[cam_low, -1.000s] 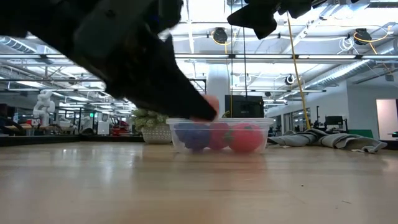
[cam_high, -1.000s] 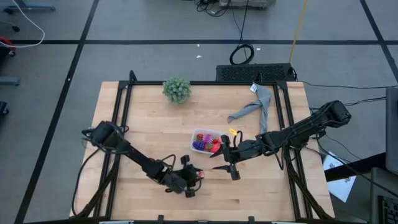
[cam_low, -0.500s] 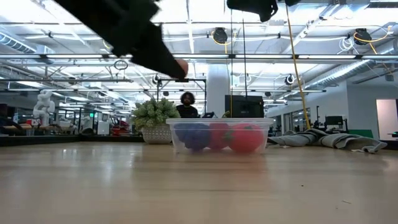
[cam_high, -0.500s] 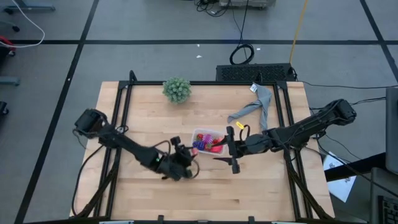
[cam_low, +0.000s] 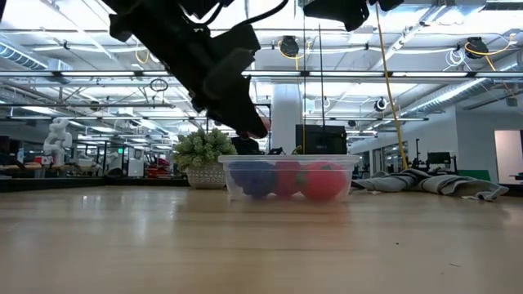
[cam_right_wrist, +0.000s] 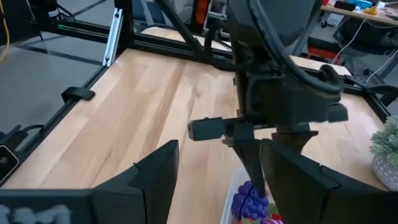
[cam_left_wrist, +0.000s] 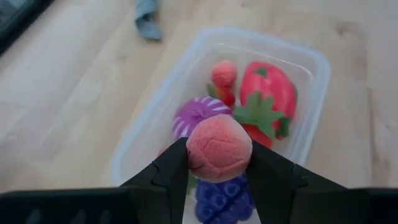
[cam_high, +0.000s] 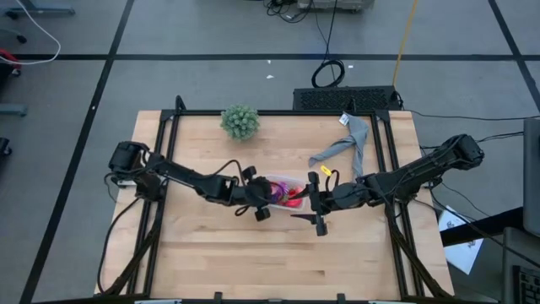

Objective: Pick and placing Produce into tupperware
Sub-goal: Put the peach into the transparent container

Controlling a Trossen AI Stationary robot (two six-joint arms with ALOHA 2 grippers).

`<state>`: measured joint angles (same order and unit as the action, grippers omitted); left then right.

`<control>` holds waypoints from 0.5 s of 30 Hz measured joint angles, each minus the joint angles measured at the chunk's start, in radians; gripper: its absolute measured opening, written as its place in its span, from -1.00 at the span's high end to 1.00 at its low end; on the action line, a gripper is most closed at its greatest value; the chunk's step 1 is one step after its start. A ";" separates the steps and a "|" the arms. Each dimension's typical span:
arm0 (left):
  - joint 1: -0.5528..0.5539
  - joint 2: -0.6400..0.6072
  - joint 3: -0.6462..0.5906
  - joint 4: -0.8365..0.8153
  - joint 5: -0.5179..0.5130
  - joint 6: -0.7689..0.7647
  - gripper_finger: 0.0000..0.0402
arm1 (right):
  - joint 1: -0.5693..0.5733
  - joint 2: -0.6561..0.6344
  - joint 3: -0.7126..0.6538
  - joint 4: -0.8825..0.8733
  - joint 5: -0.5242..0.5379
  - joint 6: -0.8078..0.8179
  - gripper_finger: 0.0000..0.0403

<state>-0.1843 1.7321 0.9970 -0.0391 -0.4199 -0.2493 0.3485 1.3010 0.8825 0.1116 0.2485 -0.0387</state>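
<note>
Two arms meet at the clear tupperware (cam_high: pixel 285 192) mid-counter (cam_high: pixel 202 253). Left gripper (cam_left_wrist: pixel 219 167) hangs over its near end, fingers clamped on a pink peach-like fruit (cam_left_wrist: pixel 219 148). Inside lie a strawberry (cam_left_wrist: pixel 267 99), a purple-striped ball (cam_left_wrist: pixel 196 114) and grapes (cam_left_wrist: pixel 221 193). Right gripper (cam_right_wrist: pixel 217 180) waits beside it, fingers apart and empty.

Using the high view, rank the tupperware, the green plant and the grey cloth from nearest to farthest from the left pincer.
1. The tupperware: directly under and beside the left pincer, which holds a pink fruit over it.
2. The green plant: toward the table's far edge, on the left arm's side.
3. The grey cloth: toward the far right corner, beyond the tupperware.
</note>
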 joint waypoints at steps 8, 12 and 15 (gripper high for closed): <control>0.034 0.000 0.000 -0.005 0.036 -0.024 0.30 | 0.000 0.000 0.000 -0.001 0.000 -0.003 -0.09; 0.051 0.018 0.000 -0.015 0.065 -0.050 0.30 | 0.000 0.000 0.000 -0.001 -0.001 -0.003 -0.09; 0.056 0.037 0.000 0.001 0.076 -0.051 0.30 | 0.000 0.000 0.000 -0.004 -0.001 -0.001 -0.09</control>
<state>-0.1280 1.7691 0.9972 -0.0385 -0.3439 -0.3007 0.3485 1.3011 0.8825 0.1074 0.2474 -0.0395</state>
